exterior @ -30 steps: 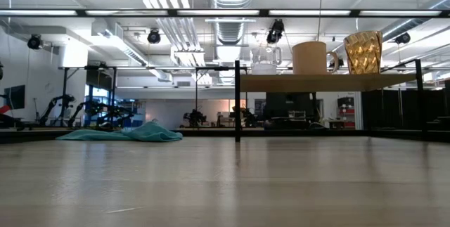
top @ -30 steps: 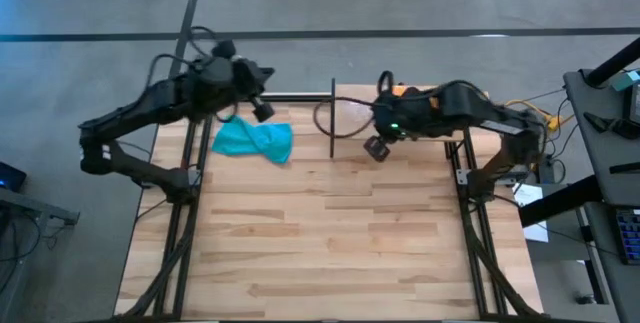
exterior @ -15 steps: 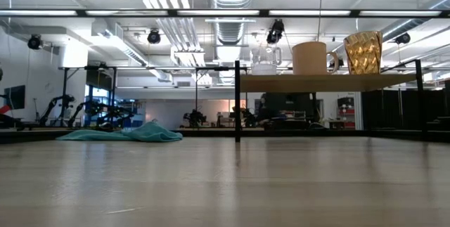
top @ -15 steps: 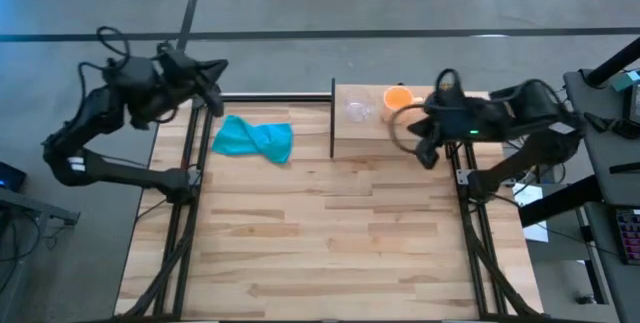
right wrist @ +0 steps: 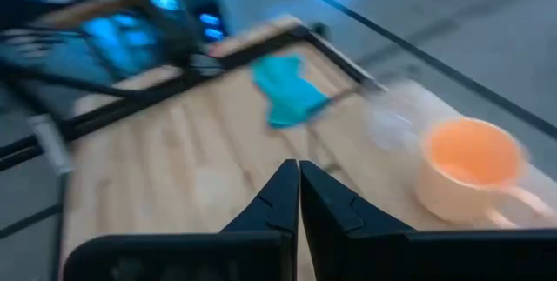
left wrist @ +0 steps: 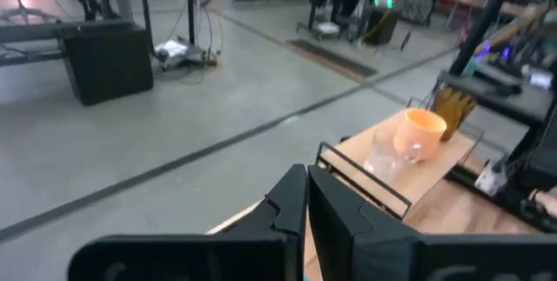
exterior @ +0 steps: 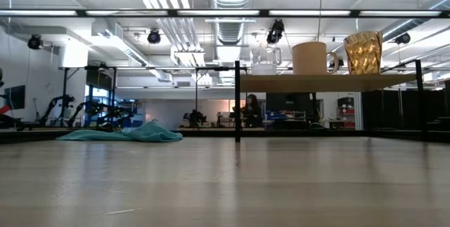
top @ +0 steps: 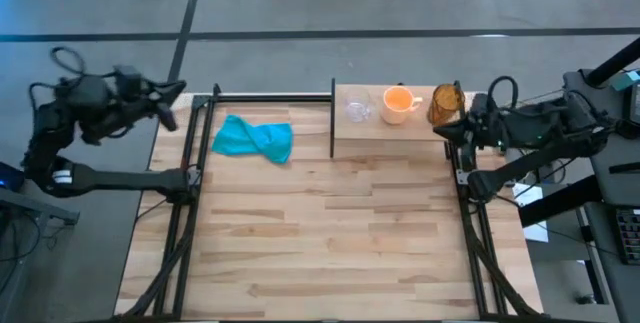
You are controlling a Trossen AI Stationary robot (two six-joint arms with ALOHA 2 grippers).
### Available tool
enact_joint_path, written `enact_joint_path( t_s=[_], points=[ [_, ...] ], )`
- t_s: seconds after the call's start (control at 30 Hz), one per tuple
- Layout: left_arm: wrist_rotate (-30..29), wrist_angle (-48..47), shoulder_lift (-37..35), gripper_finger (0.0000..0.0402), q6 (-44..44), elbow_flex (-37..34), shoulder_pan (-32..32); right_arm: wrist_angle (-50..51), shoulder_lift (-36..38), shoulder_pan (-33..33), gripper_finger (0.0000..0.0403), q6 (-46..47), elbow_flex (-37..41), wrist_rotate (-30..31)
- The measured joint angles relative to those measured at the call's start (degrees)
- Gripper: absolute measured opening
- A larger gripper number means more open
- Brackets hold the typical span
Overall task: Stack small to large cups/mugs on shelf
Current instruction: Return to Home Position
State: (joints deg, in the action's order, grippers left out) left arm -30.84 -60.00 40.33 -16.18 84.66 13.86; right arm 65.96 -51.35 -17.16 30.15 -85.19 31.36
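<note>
High view. The shelf [top: 400,138] sits at the 1 o'clock part of the surface [top: 330,233]. Three vessels stand on it in a row. From 9 o'clock to 3 o'clock they are the glass cup [top: 358,110], the orange mug [top: 398,103] and the brown cup [top: 445,105]. The right pincer [top: 456,131] is at the shelf's 3 o'clock end, near the brown cup at about its 4 o'clock, touching no vessel. The left pincer [top: 172,98] is off the surface's 9 o'clock edge, well apart from the shelf, which lies at its 3 o'clock. The teal cloth [top: 255,138] lies between the left pincer and the shelf.

Low view. The shelf board is raised on black posts. All three vessels stand upright on it and apart from one another: glass cup [exterior: 265,60], orange mug [exterior: 309,57], brown cup [exterior: 363,52]. The teal cloth lies flat on the surface at 9 o'clock of the shelf. Neither pincer shows.

Left wrist view. The left pincer [left wrist: 306,181] has its fingers pressed together and holds nothing. The three vessels show far off beyond it.

Right wrist view. The right pincer [right wrist: 298,172] has its fingers pressed together and is empty. The orange mug [right wrist: 470,172] shows beside the fingertips and clear of them. The glass cup is a blur beyond it.
</note>
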Motion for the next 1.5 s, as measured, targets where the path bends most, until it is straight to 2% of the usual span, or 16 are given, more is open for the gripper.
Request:
enact_joint_path(
  t_s=[0.17,0.23,0.3,0.43,0.57,0.73,0.87,1.0,1.07,1.17,1.5],
  points=[
    [-3.2,0.0,-7.4,0.0000,0.2,-4.9,0.0,-21.2,11.2,-0.2,0.0009,-12.7,17.1,-10.7],
    [-3.0,-0.1,-10.7,0.0000,-0.9,-7.4,0.0,-28.5,15.9,-0.2,0.0009,-15.3,23.4,-14.8],
    [-2.6,1.2,-14.4,0.0000,-2.6,-10.1,0.0,-34.0,20.5,-0.2,0.0009,-15.1,29.2,-15.6],
    [-1.1,5.4,-22.0,0.0000,-2.7,-15.7,0.0,-39.5,28.7,-0.2,0.0009,-13.6,38.7,-15.4],
    [-0.7,5.3,-27.0,0.0000,-2.7,-22.0,0.0,-45.2,36.3,-0.2,0.0009,-15.1,46.6,-15.4],
    [-1.0,6.1,-33.5,0.0000,-4.3,-29.2,0.0,-46.1,45.0,-0.2,0.0009,-13.8,54.6,-15.5],
    [-0.9,7.4,-38.5,0.0000,-5.0,-34.7,0.0,-51.3,50.5,-0.2,0.0009,-15.9,60.1,-20.1],
    [-0.4,6.6,-38.5,0.0000,-6.0,-37.9,0.0,-54.1,51.2,-0.1,0.0009,-18.2,63.2,-22.8],
    [-1.1,9.9,-37.6,0.0000,-6.1,-38.9,0.0,-54.6,50.6,-0.1,0.0009,-18.0,64.3,-22.2],
    [-0.2,8.6,-36.8,0.0000,-6.5,-41.7,0.0,-54.8,50.8,-0.1,0.0009,-16.4,67.1,-22.2],
    [2.3,18.0,-38.1,0.0000,-7.6,-49.9,0.0,-65.9,51.4,-0.1,0.0009,-14.8,75.7,-22.3]
  ],
)
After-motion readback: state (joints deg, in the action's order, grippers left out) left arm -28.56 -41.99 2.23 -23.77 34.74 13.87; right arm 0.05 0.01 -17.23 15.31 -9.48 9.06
